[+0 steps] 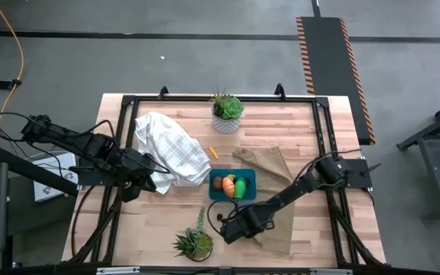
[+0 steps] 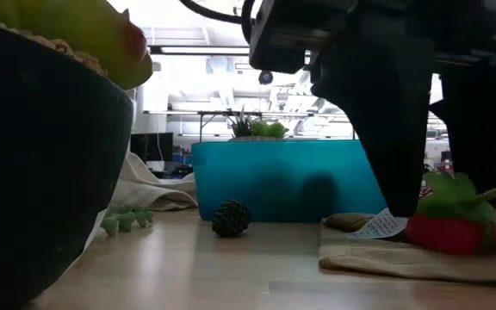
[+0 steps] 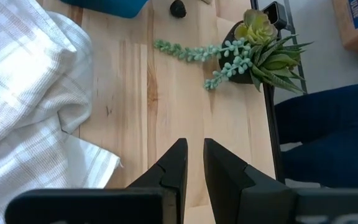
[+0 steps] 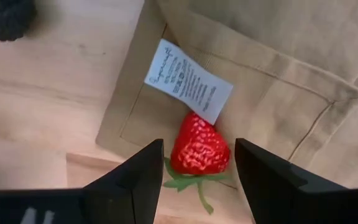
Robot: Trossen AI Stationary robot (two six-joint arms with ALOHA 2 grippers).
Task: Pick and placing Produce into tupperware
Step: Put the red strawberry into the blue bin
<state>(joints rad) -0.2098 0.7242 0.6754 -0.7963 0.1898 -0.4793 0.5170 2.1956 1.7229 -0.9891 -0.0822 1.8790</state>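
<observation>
The teal tupperware [image 1: 232, 195] sits mid-table and holds an orange piece [image 1: 218, 182], a second orange-brown piece [image 1: 228, 186] and a bright green piece [image 1: 241, 189]. A red toy strawberry [image 4: 199, 149] lies on the tan cloth [image 4: 278, 81] beside its white label [image 4: 188, 79]. My right gripper [image 4: 199, 167] is open and low over the cloth, one finger on each side of the strawberry without touching it. In the low view the strawberry [image 2: 444, 231] shows between the dark fingers [image 2: 394, 146]. My left gripper [image 3: 195, 163] is shut over bare wood by the white checked cloth [image 1: 170, 153].
A dark toy blackberry [image 2: 231, 218] lies on the wood in front of the tupperware [image 2: 282, 176]. A small orange piece [image 1: 213, 152] lies beyond the tupperware. One potted plant [image 1: 226, 111] stands at the far edge and another [image 1: 193, 243] at the near edge. A black frame [image 1: 327, 137] borders the table.
</observation>
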